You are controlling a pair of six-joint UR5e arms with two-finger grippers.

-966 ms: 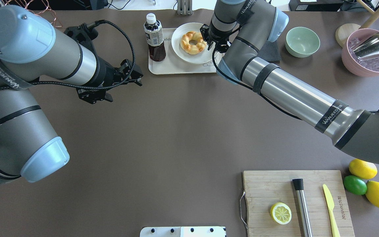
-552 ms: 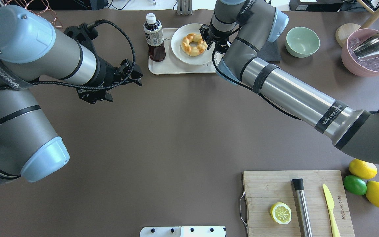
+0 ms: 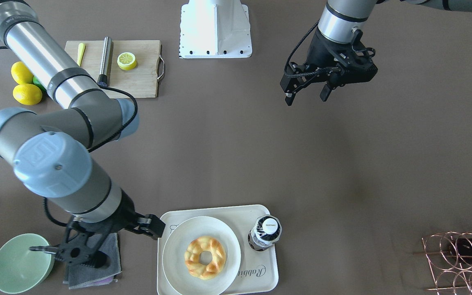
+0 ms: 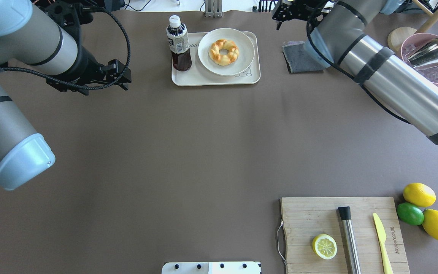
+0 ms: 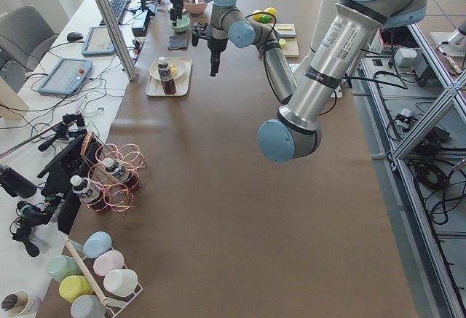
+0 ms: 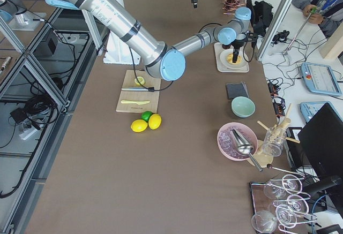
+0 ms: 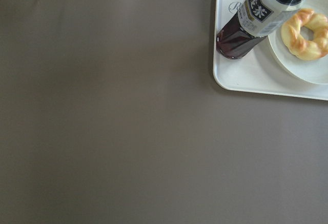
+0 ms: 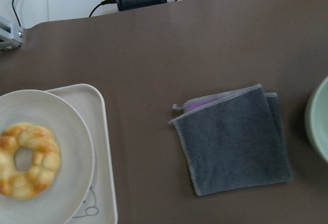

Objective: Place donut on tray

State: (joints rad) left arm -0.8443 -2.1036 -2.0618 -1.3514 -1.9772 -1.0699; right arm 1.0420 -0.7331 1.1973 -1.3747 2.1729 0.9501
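Observation:
The golden braided donut lies on a round white plate, which sits on the cream rabbit tray at the table's far middle. It also shows in the front view and in both wrist views. A dark drink bottle stands on the tray's left part. My right gripper is empty and looks open, hovering over a grey cloth right of the tray. My left gripper is open and empty, well left of the tray.
A green bowl sits beside the cloth. A pink ice bowl with a metal scoop stands far right. A cutting board with a lemon half, muddler and knife lies near right, beside lemons and a lime. A copper wire rack is far left.
My right gripper has pulled away from the plate to the right, over the grey cloth. My left arm has drawn back to the left. The donut stays on the plate.

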